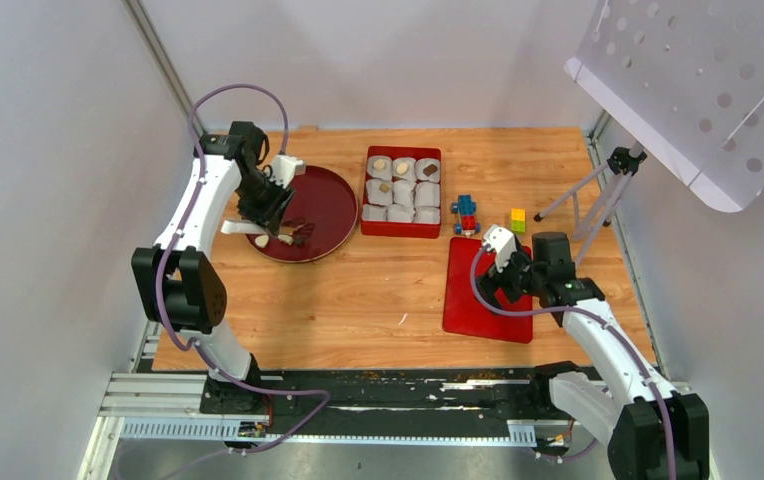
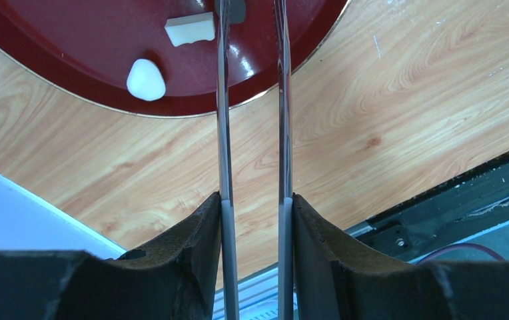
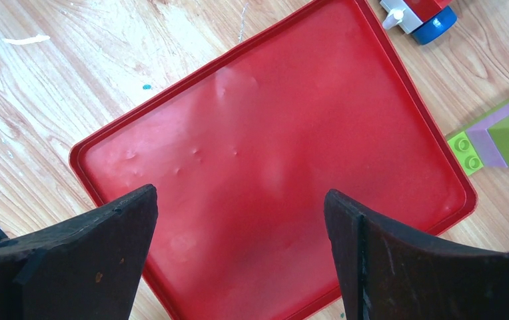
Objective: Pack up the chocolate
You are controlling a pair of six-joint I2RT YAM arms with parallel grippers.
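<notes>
Left jaws clamp tweezers [image 2: 223, 100] near chocolate [image 2: 146, 80] on round plate [image 2: 72, 33], upper left.
Right jaws gape wide above red tray [image 3: 272, 153].

White links [image 1: 196, 212], black joints [image 1: 183, 288], looping purple cables [image 1: 243, 88] — left gripper [image 2: 255, 220] and right gripper [image 3: 238, 227] matte black.

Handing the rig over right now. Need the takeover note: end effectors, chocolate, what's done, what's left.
Left end effector: shut on metal tongs, tips over the round plate; cannot tell if they hold a piece.
Right end effector: open, empty, above the red lid.
Chocolate: pale pieces and dark pieces loose on the plate.
Done: packed pieces sit in the far row and the middle row's left cup of the red box.
Left: plate's pieces into the empty cups, then probably the lid.
</notes>
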